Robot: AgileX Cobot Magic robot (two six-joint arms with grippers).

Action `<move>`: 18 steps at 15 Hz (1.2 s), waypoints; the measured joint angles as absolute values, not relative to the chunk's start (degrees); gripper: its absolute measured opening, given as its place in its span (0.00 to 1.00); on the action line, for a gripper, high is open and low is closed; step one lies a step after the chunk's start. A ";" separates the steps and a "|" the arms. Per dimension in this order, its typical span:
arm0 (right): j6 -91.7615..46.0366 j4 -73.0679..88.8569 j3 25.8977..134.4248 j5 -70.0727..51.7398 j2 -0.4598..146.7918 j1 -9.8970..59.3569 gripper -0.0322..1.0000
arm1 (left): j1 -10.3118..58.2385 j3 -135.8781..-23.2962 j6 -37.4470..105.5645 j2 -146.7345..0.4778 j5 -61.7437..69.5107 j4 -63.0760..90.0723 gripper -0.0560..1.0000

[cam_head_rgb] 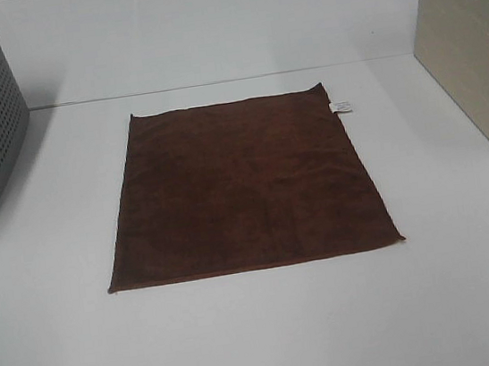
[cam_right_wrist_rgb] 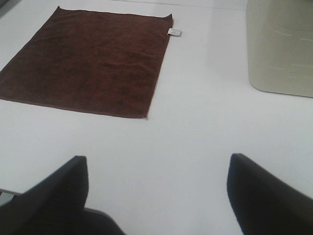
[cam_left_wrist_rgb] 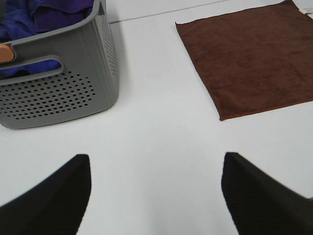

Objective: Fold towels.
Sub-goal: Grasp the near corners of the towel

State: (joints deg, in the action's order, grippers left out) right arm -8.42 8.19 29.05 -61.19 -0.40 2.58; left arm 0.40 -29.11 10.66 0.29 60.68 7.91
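The left fingers (cam_left_wrist_rgb: 54, 196) and right fingers (cam_right_wrist_rgb: 264, 196) are spread wide, holding nothing. The towel (cam_head_rgb: 245, 187) lies flat and unfolded on the bench (cam_head_rgb: 274, 341), ahead of both pairs and well apart from them. Folding is not yet begun; next, each pair likely must reach forward to pinch a near corner.

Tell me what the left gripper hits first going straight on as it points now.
The left gripper likely meets bare table first, in the gap between grey basket and brown towel; depth is unclear.
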 joint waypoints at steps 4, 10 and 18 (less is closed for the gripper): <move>-8.42 8.19 29.05 -61.19 -0.40 2.58 0.75 | 0.40 -29.11 10.66 0.29 60.68 7.91 0.73; -8.42 8.19 29.05 -61.19 -0.40 2.58 0.75 | 0.40 -29.11 10.66 0.29 60.50 8.48 0.73; -8.59 16.84 29.05 -59.59 -0.40 2.58 0.75 | 0.40 -29.11 10.66 0.29 60.45 8.54 0.73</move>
State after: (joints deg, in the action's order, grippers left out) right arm -8.59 16.84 29.05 -59.59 -0.40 2.58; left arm 0.40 -29.11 10.66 0.29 60.45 8.54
